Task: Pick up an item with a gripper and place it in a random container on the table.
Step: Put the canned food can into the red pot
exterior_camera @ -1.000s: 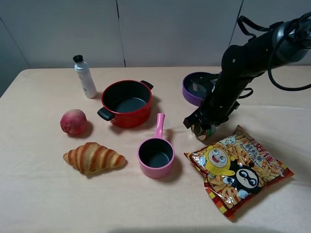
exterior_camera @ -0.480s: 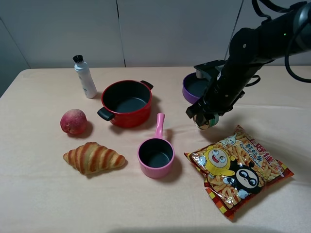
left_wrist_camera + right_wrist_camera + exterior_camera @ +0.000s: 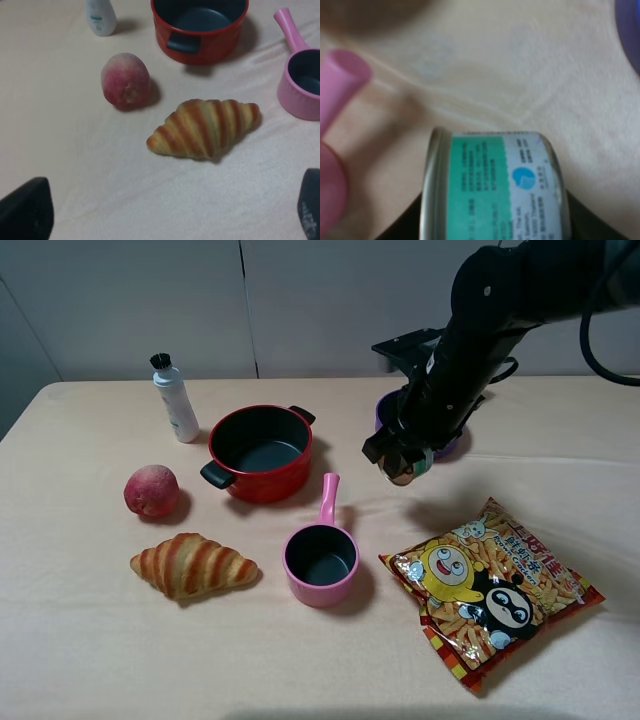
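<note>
the right gripper (image 3: 399,460) has its fingers closed on the tin can (image 3: 495,185), lifted above the table (image 3: 90,640) beside the purple pan (image 3: 385,430). best carry it level, centre it over the red pot (image 3: 268,482), lower, then release

Grey panelled wall (image 3: 120,310) behind beige-clothed table (image 3: 80,660).
</note>
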Controlling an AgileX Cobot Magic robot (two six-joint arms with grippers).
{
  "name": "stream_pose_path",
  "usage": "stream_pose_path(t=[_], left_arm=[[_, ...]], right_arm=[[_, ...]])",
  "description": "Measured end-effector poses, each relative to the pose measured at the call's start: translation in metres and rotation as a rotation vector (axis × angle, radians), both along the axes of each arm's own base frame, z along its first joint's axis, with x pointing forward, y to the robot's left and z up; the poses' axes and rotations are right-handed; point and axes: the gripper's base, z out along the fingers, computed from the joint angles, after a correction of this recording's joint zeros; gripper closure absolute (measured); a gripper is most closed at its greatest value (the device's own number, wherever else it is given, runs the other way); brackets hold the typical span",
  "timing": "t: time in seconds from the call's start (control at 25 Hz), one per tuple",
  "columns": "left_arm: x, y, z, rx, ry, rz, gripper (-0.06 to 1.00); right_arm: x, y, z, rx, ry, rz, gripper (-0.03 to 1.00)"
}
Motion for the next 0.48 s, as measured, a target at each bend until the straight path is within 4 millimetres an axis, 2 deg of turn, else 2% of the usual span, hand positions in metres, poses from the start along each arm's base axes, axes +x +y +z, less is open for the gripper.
stream_pose_path(t=[0.48], left_arm=[[0.000,0.000,0.000,0.000,0.000,0.000,-0.05]], right_arm=[[-0.004,0.046,0.047,-0.009,-0.041,0.149,0.68]])
